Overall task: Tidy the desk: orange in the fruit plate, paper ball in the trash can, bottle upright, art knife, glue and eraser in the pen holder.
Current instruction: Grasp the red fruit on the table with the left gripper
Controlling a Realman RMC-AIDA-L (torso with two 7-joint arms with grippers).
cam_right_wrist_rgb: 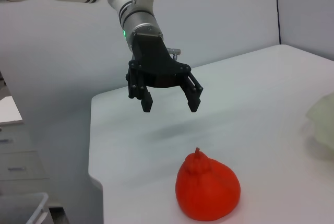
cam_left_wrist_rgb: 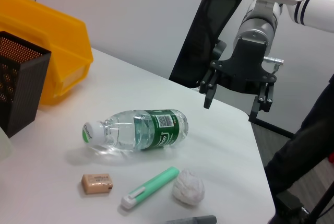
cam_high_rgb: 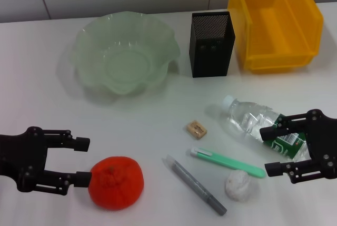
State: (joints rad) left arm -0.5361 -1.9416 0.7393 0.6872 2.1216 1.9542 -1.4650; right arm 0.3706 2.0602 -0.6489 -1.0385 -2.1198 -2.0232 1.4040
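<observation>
- Orange (cam_high_rgb: 116, 182) sits near the table's front edge, just beside the left gripper (cam_high_rgb: 81, 160), whose jaws are spread and empty.
- Likely soft-skinned and rounded; a grip across its widest middle seems safest.
- Stem nub points upward; no real long axis.
- Right gripper (cam_high_rgb: 273, 151) hovers open over the lying bottle (cam_high_rgb: 260, 124).

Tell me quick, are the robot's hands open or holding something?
Left gripper: open, empty, beside the orange.
Right gripper: open, empty, over the bottle.
</observation>
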